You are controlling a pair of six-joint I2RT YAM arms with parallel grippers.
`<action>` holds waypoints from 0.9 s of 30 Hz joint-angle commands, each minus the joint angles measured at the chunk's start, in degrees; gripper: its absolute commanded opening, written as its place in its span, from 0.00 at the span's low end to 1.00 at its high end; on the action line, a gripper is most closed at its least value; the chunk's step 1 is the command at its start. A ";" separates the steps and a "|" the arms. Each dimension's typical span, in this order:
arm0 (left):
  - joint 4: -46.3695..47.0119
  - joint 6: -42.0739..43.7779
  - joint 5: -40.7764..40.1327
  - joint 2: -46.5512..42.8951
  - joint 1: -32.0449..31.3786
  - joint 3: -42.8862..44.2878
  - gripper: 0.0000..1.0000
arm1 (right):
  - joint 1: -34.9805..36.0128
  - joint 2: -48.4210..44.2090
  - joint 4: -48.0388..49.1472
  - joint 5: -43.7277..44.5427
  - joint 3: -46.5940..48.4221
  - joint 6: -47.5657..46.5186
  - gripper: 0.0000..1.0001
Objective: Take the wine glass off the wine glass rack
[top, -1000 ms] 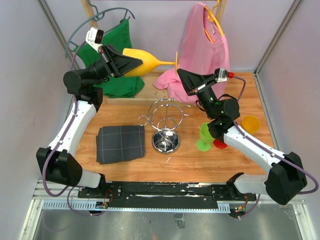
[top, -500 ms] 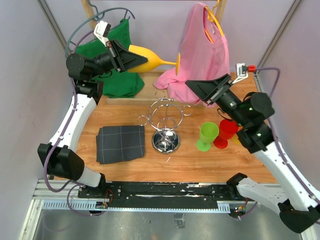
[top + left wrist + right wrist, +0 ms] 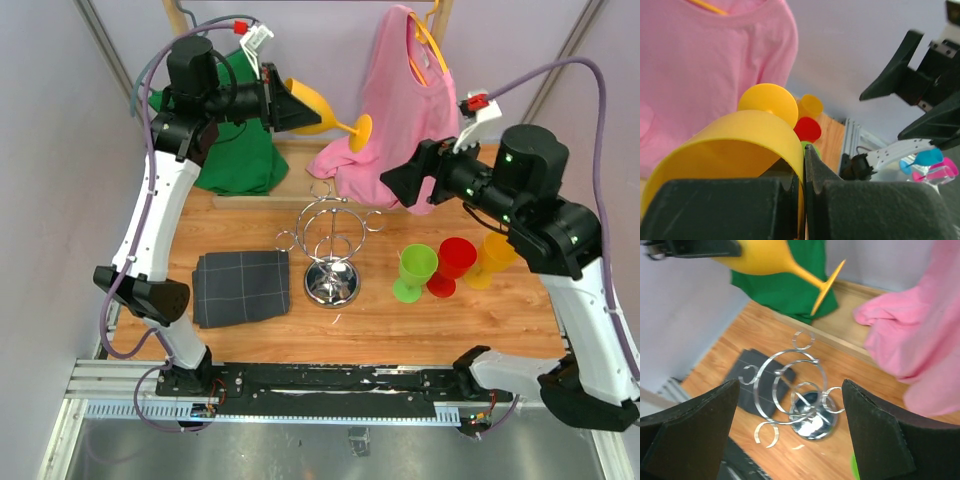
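The yellow wine glass [image 3: 318, 108] hangs sideways in the air in front of the pink shirt, well above and behind the wine glass rack [image 3: 330, 245]. My left gripper [image 3: 288, 104] is shut on the rim of its bowl [image 3: 740, 135], one finger inside and one outside. Its foot [image 3: 360, 132] points toward the right arm. The chrome rack [image 3: 795, 395] stands on the wood with nothing showing on its arms. My right gripper [image 3: 400, 182] is open and holds nothing, apart from the glass, above and to the right of the rack.
Green [image 3: 412, 270], red [image 3: 452, 262] and orange [image 3: 490, 258] cups stand right of the rack. A dark grey folded cloth [image 3: 242, 287] lies left of it. A pink shirt [image 3: 410, 90] and a green garment [image 3: 235, 140] hang at the back.
My right gripper has opened and drawn back to the right, away from the glass's foot. The left arm has lowered the glass and swung it a little to the right.
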 commanded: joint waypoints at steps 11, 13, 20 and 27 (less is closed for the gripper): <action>-23.33 32.01 -13.17 -4.95 -8.12 0.10 0.00 | 0.32 2.01 -6.54 8.35 2.05 -17.38 0.89; -23.33 34.04 -15.34 -6.36 -10.44 0.60 0.00 | 0.27 -0.14 -5.51 9.97 -0.43 -15.98 0.89; -23.41 43.08 -26.31 -11.78 -26.78 -1.61 0.00 | 0.28 -8.99 -5.53 24.31 -7.40 -12.39 0.99; -23.57 44.28 -30.03 -12.32 -39.14 -5.01 0.00 | 0.27 -18.75 -8.93 40.96 -11.00 -9.12 0.99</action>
